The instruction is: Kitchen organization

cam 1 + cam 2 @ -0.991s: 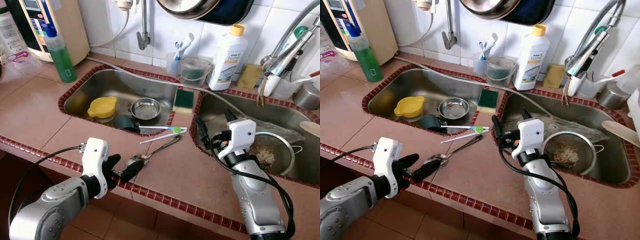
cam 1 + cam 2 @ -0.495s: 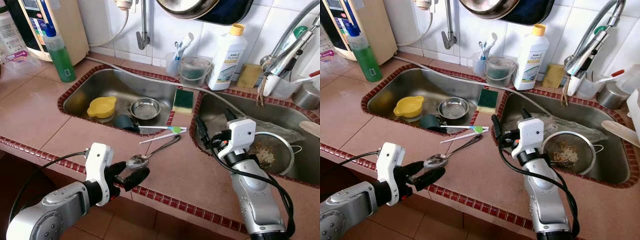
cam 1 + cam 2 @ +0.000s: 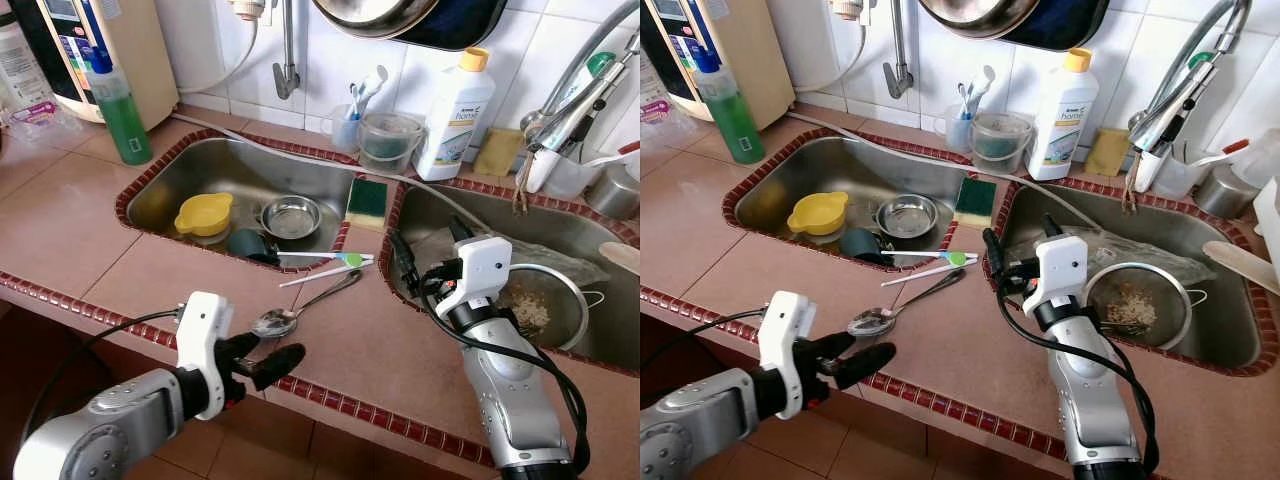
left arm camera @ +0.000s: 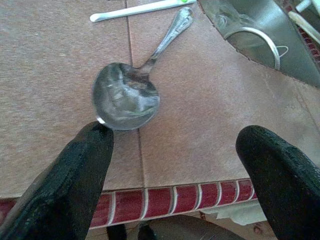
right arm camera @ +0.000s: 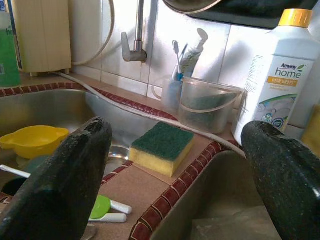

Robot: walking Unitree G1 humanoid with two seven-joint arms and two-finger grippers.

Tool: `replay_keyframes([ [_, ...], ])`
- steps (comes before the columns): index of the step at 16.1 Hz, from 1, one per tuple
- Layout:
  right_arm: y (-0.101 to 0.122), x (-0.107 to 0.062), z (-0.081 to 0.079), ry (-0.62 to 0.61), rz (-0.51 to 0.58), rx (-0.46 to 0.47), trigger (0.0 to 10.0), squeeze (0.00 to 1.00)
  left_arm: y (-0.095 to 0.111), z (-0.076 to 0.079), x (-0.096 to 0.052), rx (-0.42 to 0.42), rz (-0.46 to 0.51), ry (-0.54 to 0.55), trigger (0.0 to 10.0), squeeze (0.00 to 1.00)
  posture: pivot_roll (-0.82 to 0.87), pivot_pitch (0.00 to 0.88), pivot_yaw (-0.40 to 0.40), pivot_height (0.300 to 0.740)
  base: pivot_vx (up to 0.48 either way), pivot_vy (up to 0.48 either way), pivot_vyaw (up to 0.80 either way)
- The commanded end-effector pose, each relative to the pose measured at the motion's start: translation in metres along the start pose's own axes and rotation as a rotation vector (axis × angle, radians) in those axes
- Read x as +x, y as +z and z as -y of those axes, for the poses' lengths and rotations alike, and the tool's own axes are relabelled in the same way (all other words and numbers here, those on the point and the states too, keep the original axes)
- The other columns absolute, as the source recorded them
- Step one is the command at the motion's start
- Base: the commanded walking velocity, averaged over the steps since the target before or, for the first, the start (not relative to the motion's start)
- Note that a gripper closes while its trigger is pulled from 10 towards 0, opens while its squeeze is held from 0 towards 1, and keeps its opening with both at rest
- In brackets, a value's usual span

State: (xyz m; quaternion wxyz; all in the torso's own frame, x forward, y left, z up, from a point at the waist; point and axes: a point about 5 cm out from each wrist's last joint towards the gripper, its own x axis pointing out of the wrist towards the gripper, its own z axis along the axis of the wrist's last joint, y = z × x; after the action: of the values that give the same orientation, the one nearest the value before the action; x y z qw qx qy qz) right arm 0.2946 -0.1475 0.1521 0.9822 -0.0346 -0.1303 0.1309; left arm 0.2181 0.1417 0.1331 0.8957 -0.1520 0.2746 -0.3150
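Presently little is done: the spoon (image 4: 131,90) lies loose on the counter (image 3: 90,240) by the front edge. My left gripper (image 4: 177,165) hangs wide open and empty just short of its bowl. My right gripper (image 3: 425,262), open and empty, waits over the right sink (image 3: 600,330).

Head stereo pair: looks forward and down from above the tabletop (image 3: 90,215), taking in both sinks and the tiled wall.
Left wrist: close, aimed down along its fingers (image 4: 75,175) at the spoon (image 4: 126,97).
Right wrist: low, facing the sponge (image 5: 162,148) and wall.
Shared: spoon, sponge, left sink (image 3: 250,180).
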Motion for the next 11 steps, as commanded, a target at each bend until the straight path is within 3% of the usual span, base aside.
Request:
replay_keyframes([
  [1, 0.004, 0.001, 0.0, 0.003, 0.011, -0.001, 10.0, 0.0, 0.0, 0.001, 0.002, -0.002, -0.006, 0.004, 10.0, 0.0, -0.07, 0.091, -0.035, 0.74, 0.0, 0.0, 0.0],
  [6, 0.004, 0.0, 0.001, -0.005, 0.008, -0.002, 10.0, 0.0, 0.003, 0.002, 0.013, -0.025, 0.01, 0.031, 10.0, 0.0, -0.08, 0.095, -0.029, 0.74, 0.0, 0.0, 0.0],
  [11, 0.004, -0.002, 0.001, -0.009, 0.006, 0.0, 10.0, 0.0, 0.0, -0.004, 0.011, -0.029, -0.019, 0.072, 10.0, 0.0, -0.08, 0.099, -0.024, 0.74, 0.0, 0.0, 0.0],
])
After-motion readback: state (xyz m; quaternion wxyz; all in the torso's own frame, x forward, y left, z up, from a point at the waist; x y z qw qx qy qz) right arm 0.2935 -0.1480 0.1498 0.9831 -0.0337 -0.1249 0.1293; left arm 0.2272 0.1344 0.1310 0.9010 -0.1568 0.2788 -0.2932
